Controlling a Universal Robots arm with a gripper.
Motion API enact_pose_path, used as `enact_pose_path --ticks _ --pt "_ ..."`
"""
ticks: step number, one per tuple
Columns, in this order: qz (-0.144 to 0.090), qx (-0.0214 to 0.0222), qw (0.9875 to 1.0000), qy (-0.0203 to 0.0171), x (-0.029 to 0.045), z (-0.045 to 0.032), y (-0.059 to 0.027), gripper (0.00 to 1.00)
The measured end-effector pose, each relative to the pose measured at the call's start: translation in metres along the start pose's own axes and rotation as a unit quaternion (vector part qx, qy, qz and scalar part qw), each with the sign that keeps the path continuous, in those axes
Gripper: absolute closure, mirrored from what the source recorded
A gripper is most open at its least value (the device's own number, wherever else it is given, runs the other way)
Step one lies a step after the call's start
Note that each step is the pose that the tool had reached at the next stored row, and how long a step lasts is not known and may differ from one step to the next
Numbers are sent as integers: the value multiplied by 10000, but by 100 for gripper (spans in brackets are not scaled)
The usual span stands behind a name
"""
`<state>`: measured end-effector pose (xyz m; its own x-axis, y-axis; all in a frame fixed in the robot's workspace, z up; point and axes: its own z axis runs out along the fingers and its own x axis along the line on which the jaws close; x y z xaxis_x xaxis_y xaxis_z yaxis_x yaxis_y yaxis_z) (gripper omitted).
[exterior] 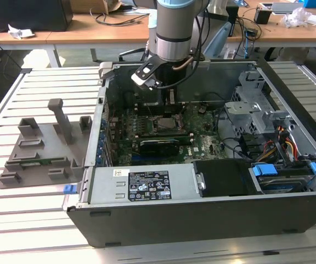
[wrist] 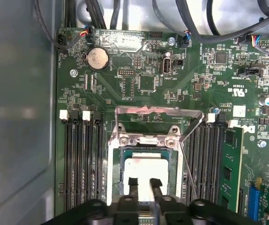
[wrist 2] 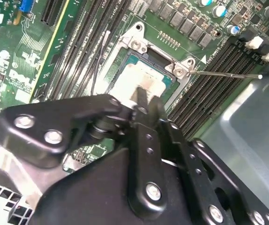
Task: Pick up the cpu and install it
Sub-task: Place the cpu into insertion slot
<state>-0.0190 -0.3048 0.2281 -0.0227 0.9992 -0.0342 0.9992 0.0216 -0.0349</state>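
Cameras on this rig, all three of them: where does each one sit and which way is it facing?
Exterior view: off the arm, above the slatted table, looking down into the open computer case; the arm reaches in.
First wrist view: on the arm, facing the motherboard; the pincer shows over the cpu.
Second wrist view: on the arm, looking at a slant past the pincer's black body at the socket.
Shared: both wrist views show the pincer above the cpu lying in its socket.
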Motion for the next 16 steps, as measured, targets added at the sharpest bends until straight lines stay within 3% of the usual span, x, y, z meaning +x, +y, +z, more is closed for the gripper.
enact_pose_path --ticks 1,2,7,8,13,15,16 --pt "0 0 10000 0 -10 0 0 76" --pt "0 0 10000 0 -18 0 0 89" --pt "0 1 10000 -1 -91 -10 -2 89" --pt "1 0 10000 0 -94 -41 -4 89" --pt "0 0 10000 0 -107 -432 -17 89" --pt "0 0 10000 0 -115 -664 -25 89" --pt "0 0 10000 1 -116 -677 -26 89"
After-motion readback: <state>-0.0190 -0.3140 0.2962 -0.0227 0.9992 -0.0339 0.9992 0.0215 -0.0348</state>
